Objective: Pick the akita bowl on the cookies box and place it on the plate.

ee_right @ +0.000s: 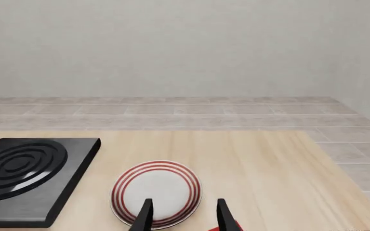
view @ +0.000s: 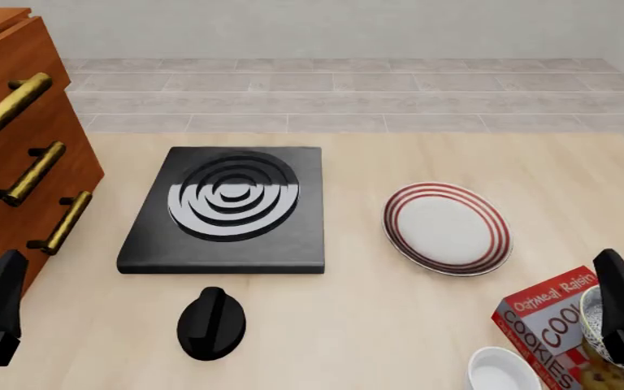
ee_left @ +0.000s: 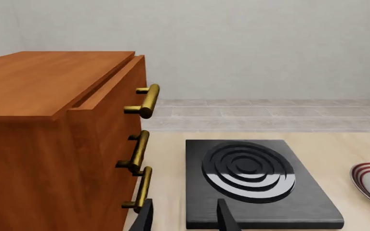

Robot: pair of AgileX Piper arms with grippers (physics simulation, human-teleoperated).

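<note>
Akita bowl atop cookies box behind right gripper, fingers apart, plate nearby on surface, left gripper apart beside stove

Left gripper and right gripper: matte black, each with two slim, tapered, flat-sided fingers; no markings visible.

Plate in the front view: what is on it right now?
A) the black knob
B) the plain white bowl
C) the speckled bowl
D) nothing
D: the plate shows a bare white centre inside its red rings, with the table around it.
</note>
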